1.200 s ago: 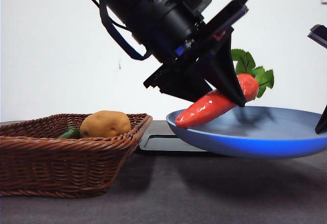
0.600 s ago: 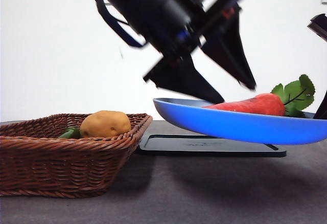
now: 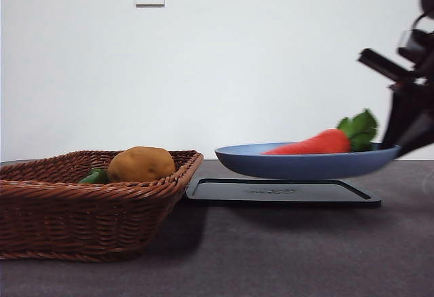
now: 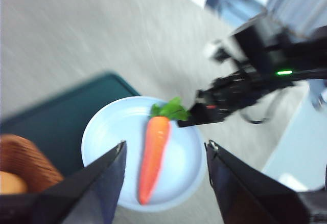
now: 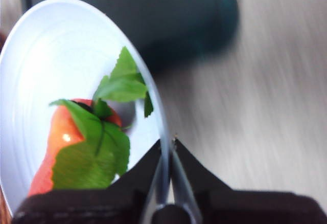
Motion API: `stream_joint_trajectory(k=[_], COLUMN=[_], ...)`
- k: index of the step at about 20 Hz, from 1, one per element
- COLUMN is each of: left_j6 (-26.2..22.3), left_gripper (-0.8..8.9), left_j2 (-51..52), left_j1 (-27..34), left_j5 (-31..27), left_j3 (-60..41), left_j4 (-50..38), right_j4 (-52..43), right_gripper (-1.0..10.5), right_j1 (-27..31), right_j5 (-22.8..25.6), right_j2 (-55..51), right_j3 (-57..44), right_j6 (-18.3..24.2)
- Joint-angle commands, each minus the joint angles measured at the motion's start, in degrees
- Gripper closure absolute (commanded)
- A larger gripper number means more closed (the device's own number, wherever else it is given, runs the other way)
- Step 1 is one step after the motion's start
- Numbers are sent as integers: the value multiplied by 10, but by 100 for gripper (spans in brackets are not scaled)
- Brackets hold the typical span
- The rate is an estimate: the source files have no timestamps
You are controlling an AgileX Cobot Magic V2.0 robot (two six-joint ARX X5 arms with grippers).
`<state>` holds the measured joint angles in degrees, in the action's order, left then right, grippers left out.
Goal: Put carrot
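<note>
1 carrot (image 3: 308, 144) on 1 blue plate (image 3: 291, 165), right pincer (image 5: 167, 147) clamping plate rim, left pincer (image 4: 164, 152) agape

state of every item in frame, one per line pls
Glossy red-orange toy carrot: lying in the plate, released.
Round blue plate: held above the black tray, rim pinched.
Right claw: shut on the plate rim.
Left claw: open, empty, above the plate.
Yellow-brown potato: resting in the woven wicker basket.

Even, bright light fills the front view, with soft shadows under the basket (image 3: 95, 202) and plate (image 3: 305, 165). Both wrist views are smeared by motion blur; the plate looks washed out pale, perhaps from glare.
</note>
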<state>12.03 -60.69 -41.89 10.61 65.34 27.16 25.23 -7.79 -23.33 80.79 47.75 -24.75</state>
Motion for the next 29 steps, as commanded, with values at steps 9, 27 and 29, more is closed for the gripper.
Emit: stream_joint_trajectory(k=[9,27,29], left_j6=[-8,-135,-151], left_gripper=[542,716,807], left_j2=[99,47,17], left_j1=[3,13,33], left_j5=[-36,-257,-256], left_j3=[8,8,8], left_j4=[57,-26,-26], right_j4=[-16,125,149], right_gripper=[943,943,943], right_j1=[3,-5,-32], right_j5=[2,50,112], right_j2=[290,118,51], right_j3=[259,259,259], right_j6=[17,108,129])
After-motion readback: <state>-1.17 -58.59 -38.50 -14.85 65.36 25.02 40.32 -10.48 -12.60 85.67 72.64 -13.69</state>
